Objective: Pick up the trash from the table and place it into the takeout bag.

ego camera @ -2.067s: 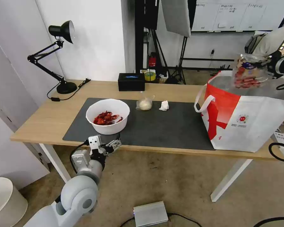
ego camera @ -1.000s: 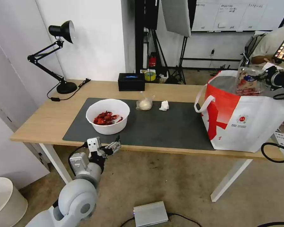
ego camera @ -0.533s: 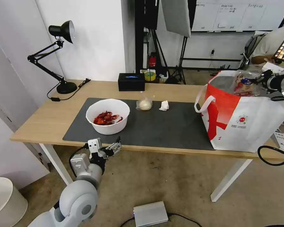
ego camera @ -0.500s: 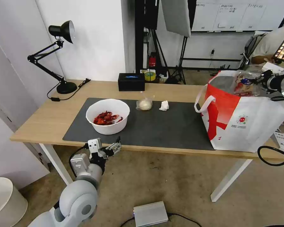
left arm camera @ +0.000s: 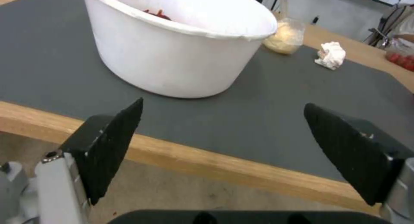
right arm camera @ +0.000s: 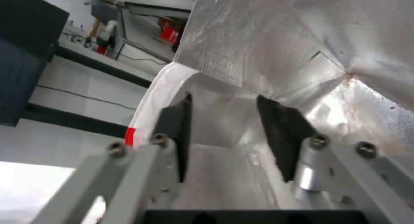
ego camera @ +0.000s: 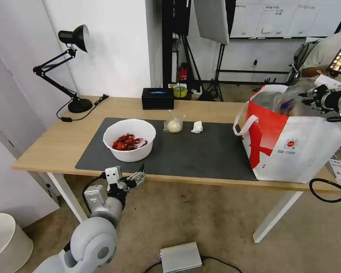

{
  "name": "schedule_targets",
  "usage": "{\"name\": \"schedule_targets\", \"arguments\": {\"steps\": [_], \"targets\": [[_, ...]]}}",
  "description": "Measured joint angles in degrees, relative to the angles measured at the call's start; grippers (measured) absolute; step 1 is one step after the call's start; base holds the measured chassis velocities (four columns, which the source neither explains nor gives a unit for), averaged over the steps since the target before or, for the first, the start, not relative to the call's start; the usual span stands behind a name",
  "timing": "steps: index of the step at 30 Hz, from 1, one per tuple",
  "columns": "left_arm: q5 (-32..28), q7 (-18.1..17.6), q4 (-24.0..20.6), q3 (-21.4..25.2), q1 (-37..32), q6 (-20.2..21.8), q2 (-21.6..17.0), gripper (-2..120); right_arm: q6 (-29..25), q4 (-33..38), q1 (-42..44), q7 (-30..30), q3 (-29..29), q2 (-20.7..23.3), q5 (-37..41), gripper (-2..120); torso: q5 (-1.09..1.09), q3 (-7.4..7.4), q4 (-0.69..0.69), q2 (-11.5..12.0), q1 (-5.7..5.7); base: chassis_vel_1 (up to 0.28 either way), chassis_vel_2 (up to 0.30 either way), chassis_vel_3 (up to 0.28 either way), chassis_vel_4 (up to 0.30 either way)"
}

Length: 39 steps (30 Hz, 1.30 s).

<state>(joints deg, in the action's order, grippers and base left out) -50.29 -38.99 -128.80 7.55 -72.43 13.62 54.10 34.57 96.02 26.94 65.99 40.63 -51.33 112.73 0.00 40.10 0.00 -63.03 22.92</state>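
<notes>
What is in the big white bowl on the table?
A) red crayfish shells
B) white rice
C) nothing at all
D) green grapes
A: the white bowl on the dark mat holds a pile of red crayfish shells, seen from the head view.

White bowl (ego camera: 129, 139) with red shells, small bag (ego camera: 174, 124), tissue (ego camera: 196, 127) on mat; takeout bag (ego camera: 295, 146) upright at table's right.

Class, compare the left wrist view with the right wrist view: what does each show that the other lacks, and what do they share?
Left wrist view: the white bowl of crayfish shells, the small clear bag and the crumpled tissue on the dark grey mat, with the left gripper open at the table edge. Right wrist view: the takeout bag's foil lining around the right gripper. Shared: open, empty black fingers.
</notes>
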Motion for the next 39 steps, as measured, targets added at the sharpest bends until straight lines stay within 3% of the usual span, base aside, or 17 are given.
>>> {"name": "schedule_targets", "arguments": {"steps": [2,8,11,15,31,39], "targets": [[0.03,0.00,-0.02,0.04,-0.04,0.00,0.01,100,0.00,0.02,0.00,0.19,0.01,0.07,0.01,50,0.00,0.00,0.00,0.00,0.00,0.000,0.000,0.000,0.000],[0.05,0.00,-0.16,0.17,0.01,0.00,-0.02,100,-0.03,0.01,-0.03,0.46,0.07,0.29,0.16,68,0.00,0.00,0.00,0.00,0.00,0.000,0.000,0.000,0.000],[-0.13,0.00,-0.29,0.42,0.19,0.00,-0.02,100,-0.03,0.15,-0.04,0.45,0.07,0.38,0.22,84,0.00,0.00,0.00,0.00,0.00,0.000,0.000,0.000,0.000],[-0.24,0.01,-0.41,0.73,0.11,0.01,-0.14,100,-0.03,0.55,0.15,0.44,-0.02,0.41,0.22,96,0.00,0.00,0.00,0.00,0.00,0.000,0.000,0.000,0.000],[-0.26,0.39,-0.70,1.62,-0.81,0.01,-0.24,100,-1.49,2.31,-0.20,-3.15,-0.34,-0.59,0.18,100,0.00,0.00,0.00,0.00,0.00,0.000,0.000,0.000,0.000],[0.53,1.79,-0.69,2.83,-1.86,0.00,-0.43,100,-2.63,10.60,5.57,-12.13,-0.76,0.52,-2.19,100,0.00,0.00,0.00,0.00,0.00,0.000,0.000,0.000,0.000]]}}
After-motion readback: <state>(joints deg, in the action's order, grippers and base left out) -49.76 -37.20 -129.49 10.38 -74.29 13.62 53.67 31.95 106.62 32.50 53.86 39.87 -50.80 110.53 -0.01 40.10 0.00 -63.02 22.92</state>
